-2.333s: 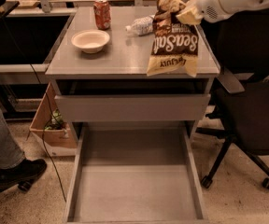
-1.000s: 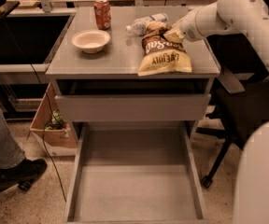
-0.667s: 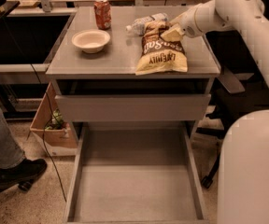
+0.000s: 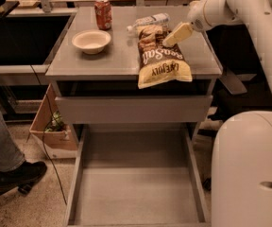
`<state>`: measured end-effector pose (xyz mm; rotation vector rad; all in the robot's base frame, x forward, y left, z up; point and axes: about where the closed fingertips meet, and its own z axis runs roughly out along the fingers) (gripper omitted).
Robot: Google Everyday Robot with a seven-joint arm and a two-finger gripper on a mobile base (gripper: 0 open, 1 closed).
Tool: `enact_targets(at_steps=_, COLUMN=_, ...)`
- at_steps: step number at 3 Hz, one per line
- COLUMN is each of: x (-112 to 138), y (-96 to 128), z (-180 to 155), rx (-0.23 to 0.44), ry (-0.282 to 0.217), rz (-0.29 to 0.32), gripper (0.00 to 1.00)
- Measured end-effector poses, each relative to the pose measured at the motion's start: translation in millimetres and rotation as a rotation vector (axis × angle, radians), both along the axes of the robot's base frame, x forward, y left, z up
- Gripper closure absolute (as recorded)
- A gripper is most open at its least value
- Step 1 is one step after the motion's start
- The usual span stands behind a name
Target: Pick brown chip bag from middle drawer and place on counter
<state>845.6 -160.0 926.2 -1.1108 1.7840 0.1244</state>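
The brown chip bag point(image 4: 162, 60) lies flat on the counter point(image 4: 112, 56) at its front right, with the pale yellow band hanging just over the front edge. My gripper point(image 4: 176, 34) is low over the counter at the bag's upper right corner, right beside or touching its top edge. The middle drawer point(image 4: 136, 193) is pulled out wide below, and its flat grey floor holds nothing that I can see.
A clear plastic bottle point(image 4: 150, 20) lies just behind the bag. A red can point(image 4: 103, 13) and a pale bowl point(image 4: 91, 40) stand at the counter's left. A shut drawer front point(image 4: 133, 109) sits under the counter. A person's leg point(image 4: 4, 145) and a cardboard box point(image 4: 51, 126) are at the left.
The bag has come down from a tilted hold to lie flat on the counter, slid a little toward the front. My gripper has dropped low at its top right corner.
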Motion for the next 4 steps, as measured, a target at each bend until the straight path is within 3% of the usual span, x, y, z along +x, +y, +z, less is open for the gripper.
enact_targets(at_steps=1, x=-19, y=-27, z=34, rx=0.048, ry=-0.010, rz=-0.023, gripper=0.00)
enact_targets(at_steps=3, x=-70, y=-95, z=105, rx=0.013, ry=-0.038, rz=-0.100, gripper=0.00)
enact_targets(at_steps=4, x=-72, y=-97, z=107, rx=0.009, ry=-0.036, rz=-0.101, gripper=0.00)
